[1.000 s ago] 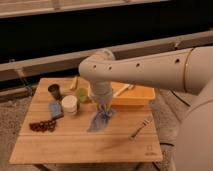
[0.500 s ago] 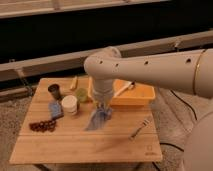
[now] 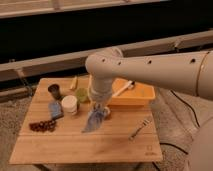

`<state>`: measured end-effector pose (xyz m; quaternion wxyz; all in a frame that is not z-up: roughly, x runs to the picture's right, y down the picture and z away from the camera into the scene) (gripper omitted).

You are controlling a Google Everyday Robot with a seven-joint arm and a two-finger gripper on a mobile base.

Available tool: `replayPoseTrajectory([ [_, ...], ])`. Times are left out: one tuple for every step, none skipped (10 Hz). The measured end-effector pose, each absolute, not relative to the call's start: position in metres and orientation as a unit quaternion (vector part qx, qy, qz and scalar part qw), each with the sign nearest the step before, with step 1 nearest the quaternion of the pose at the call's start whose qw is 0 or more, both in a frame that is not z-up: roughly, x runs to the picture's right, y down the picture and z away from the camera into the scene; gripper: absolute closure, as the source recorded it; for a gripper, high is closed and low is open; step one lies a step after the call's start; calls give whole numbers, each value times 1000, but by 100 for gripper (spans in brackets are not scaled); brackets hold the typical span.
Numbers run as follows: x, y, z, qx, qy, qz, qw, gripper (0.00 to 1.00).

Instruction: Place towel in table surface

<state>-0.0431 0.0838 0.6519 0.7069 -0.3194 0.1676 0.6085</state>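
While the towel point(image 3: 95, 119) is being released over the middle of the table point(image 3: 85, 145), several risks can be judged from the layout. The gripper point(image 3: 100, 106) is seen just below the wrist of the arm point(image 3: 150, 70), and it appears to be opening at the towel's upper end, with the cloth drooping toward 7 o'clock so that its lower tip seems to touch or nearly touch the wood; contact cannot be confirmed.

At 9 o'clock of the towel a white cup point(image 3: 69, 104) is found just beside it, and a blue object point(image 3: 55, 109) lies a little further out the same way. A green item point(image 3: 82, 95) sits at 11 o'clock, close to the gripper, and a dark cup point(image 3: 54, 91) stands beyond it. If the cloth fell with any sideways drift toward 9 o'clock, it could be draped over the white cup, which might be tipped.

At 1 o'clock the yellow tray point(image 3: 142, 97) is placed near the gripper; a corner of cloth could be caught on its rim. A fork point(image 3: 139, 129) lies at 4 o'clock, well apart, and dark berries point(image 3: 42, 125) at 8 o'clock, also apart.

Bare wood is left at 6 o'clock, so a landing there would be judged safest. A bunched heap could also result as the cloth is dropped from height.
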Motion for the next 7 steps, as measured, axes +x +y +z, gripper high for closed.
replayPoseTrajectory([
  [-50,88,653,-327,162,604,709,20],
  [-54,91,656,-331,159,602,709,20],
  [-59,95,661,-336,155,602,708,20],
  [-65,100,667,-341,150,600,707,20],
  [-69,103,671,-344,146,600,707,20],
  [-74,105,675,-349,143,600,705,20],
  [-75,105,676,-351,143,601,704,20],
])
